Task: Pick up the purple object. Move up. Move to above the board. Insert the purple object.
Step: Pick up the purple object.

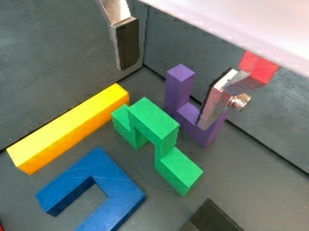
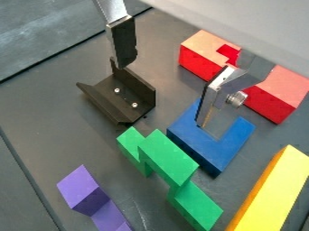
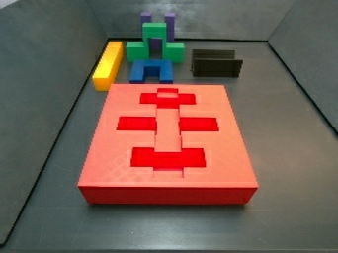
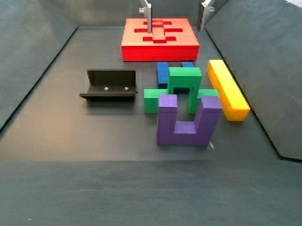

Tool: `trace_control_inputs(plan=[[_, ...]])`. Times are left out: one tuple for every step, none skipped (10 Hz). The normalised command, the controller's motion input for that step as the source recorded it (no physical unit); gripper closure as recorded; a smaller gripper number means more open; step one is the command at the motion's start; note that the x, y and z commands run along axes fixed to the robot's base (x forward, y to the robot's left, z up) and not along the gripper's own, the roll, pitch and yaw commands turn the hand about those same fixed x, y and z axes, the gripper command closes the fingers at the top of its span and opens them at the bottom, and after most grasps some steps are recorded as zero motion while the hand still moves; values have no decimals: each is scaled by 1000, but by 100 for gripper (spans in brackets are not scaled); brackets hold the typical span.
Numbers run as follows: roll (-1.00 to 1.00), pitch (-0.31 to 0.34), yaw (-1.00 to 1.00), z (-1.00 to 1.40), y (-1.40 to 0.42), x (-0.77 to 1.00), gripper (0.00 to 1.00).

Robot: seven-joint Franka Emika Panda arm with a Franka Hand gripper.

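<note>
The gripper (image 1: 169, 77) hangs open and empty above the blocks, its two silver fingers spread wide apart; in a wrist view one finger (image 1: 125, 43) shows against the dark wall and the other (image 1: 221, 101) looks down beside the purple object (image 1: 191, 108). That finger does not touch the purple object. The purple object stands upright on the dark floor (image 4: 71, 177) as a U, its two prongs pointing up and its base bar at the bottom in a side view (image 4: 186, 118). The green block lies just beside it, next to the blue block (image 4: 164, 72), and the long yellow block (image 4: 227, 87) lies alongside this group. The fixture (image 4: 109, 86) stands on the floor near the green block, apart from it. The board (image 3: 169, 138) lies flat and well apart from the blocks, its cross- and T-shaped cut-outs running down its middle with nothing in them. In a wrist view the fingers frame the fixture (image 2: 119, 96) and the blue block (image 2: 215, 137), with the board's red edge (image 2: 208, 52) beyond.
</note>
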Motion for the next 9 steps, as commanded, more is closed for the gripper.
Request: trace_control_inputs(plan=[[16, 0, 0, -37, -37, -57, 0], [0, 0, 0, 14, 566, 0, 0], [0, 40, 97, 166, 843, 271, 0], [206, 201, 111, 303, 534, 597, 0], [143, 176, 0, 286, 477, 846, 0], [121, 140, 0, 229, 497, 894, 0], [109, 119, 0, 94, 560, 911, 0], [77, 91, 0, -51, 586, 943, 0], [49, -26, -83, -620, 531, 289, 0]])
